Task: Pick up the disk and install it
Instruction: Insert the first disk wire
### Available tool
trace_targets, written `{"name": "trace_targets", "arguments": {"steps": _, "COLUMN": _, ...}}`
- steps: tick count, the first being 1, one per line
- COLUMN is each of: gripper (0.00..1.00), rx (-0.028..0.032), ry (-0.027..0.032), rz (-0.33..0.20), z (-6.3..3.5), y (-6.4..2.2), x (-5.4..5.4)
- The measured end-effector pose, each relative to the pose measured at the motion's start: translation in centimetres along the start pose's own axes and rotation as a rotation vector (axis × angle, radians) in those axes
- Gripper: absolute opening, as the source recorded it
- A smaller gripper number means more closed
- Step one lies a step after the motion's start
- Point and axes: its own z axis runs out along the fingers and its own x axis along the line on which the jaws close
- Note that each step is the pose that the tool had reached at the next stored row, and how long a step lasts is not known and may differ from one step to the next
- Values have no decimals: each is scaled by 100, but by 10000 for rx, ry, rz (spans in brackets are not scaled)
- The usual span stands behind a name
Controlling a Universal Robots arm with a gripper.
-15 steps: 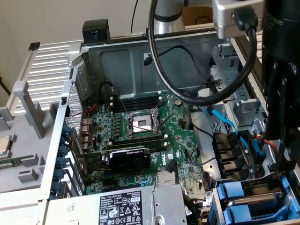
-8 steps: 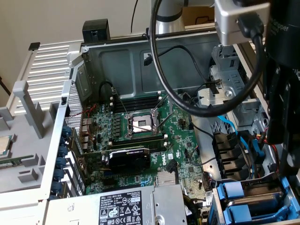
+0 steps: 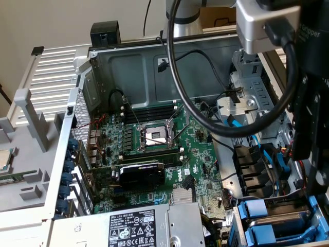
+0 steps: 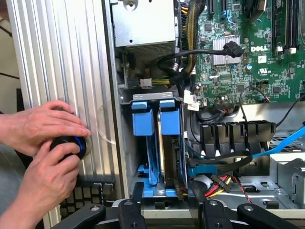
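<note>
Fingers spread over disk in bay.

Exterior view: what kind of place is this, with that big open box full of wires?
Probably a computer workshop or a robot test lab. An opened computer case shows its green motherboard, a robot arm reaches over it, and a person's hands are busy right beside the case.
</note>
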Motion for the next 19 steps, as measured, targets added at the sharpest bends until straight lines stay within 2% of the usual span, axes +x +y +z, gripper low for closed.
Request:
{"name": "trace_targets", "arguments": {"steps": 4, "gripper": 49, "rx": -23, "ry": -41, "rz": -342, "z": 13, "y": -7, "x": 2}}
{"name": "trace_targets", "arguments": {"steps": 13, "gripper": 49, "rx": 1, "ry": -126, "rz": -1053, "z": 161, "y": -40, "x": -4}}
{"name": "trace_targets", "arguments": {"steps": 19, "gripper": 49, "rx": 23, "ry": -177, "rz": -1279, "z": 170, "y": -43, "x": 35}}
